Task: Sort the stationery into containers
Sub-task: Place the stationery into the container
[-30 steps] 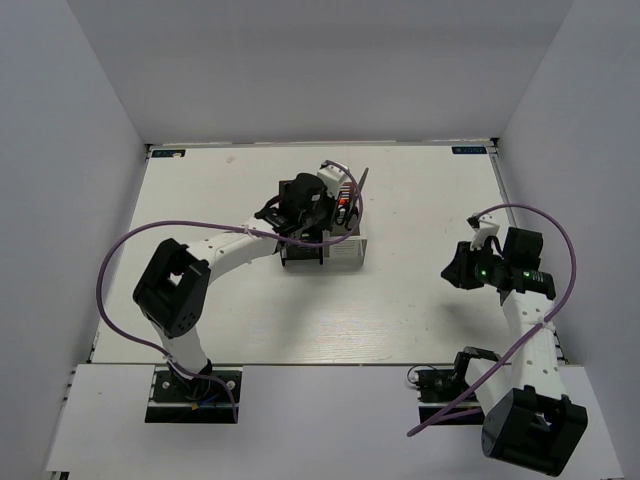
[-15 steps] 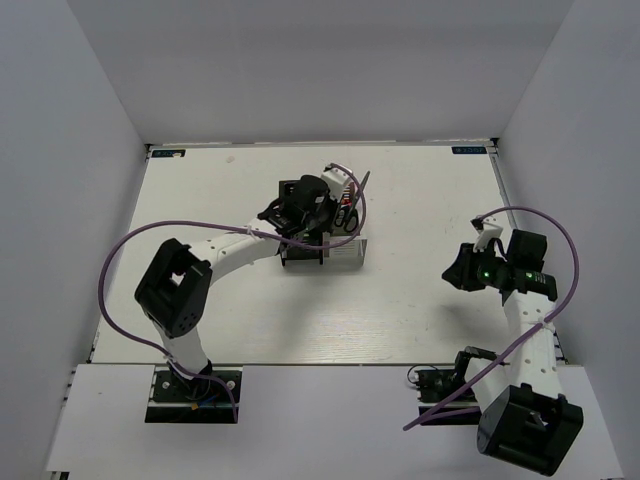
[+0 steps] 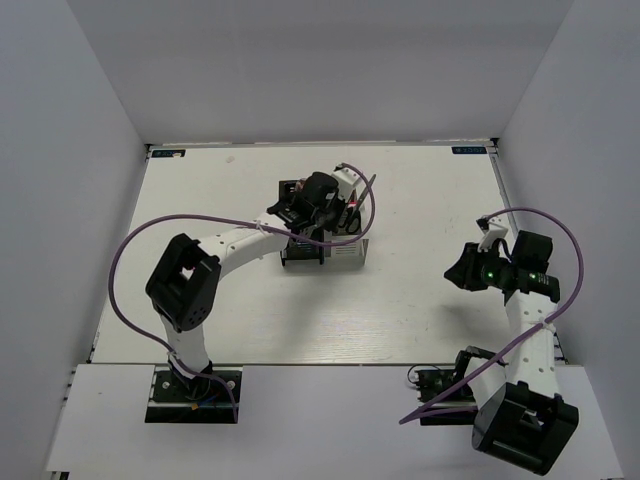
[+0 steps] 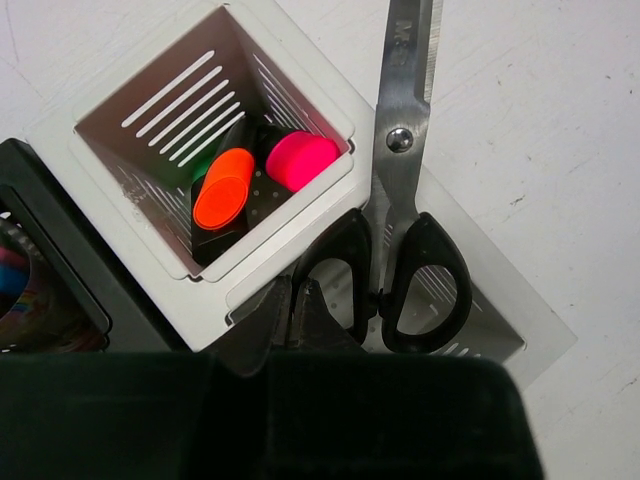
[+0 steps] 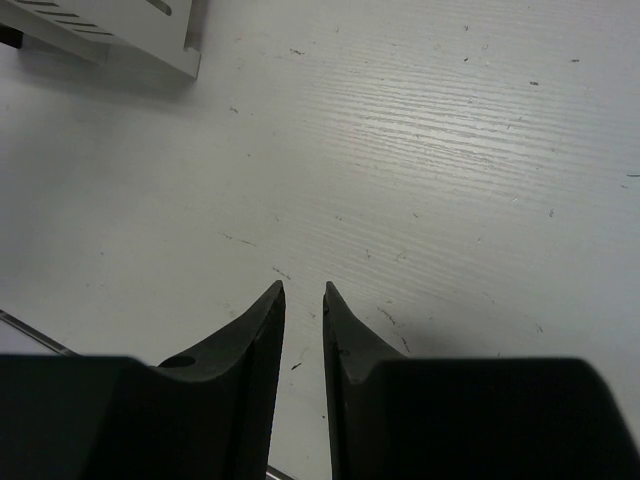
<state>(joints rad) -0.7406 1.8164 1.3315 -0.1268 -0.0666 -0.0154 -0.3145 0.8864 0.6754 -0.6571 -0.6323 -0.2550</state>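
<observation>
Left wrist centre: markers [image 4: 225, 188], scissors [image 4: 400, 200] in white organiser [image 4: 170, 95], sorting seemingly done; left gripper [image 4: 296, 300] closed empty, right gripper [image 5: 303, 292] barely parted, empty.

White organiser [image 4: 205, 305]: orange marker [image 4: 224, 188], pink marker [image 4: 301, 160] in one compartment, scissors [image 4: 402, 210] handles-down in other; fingers [image 4: 318, 322] pressed together.

Overhead wide, wrists close downward, sharing white organiser [image 4: 180, 100].
</observation>
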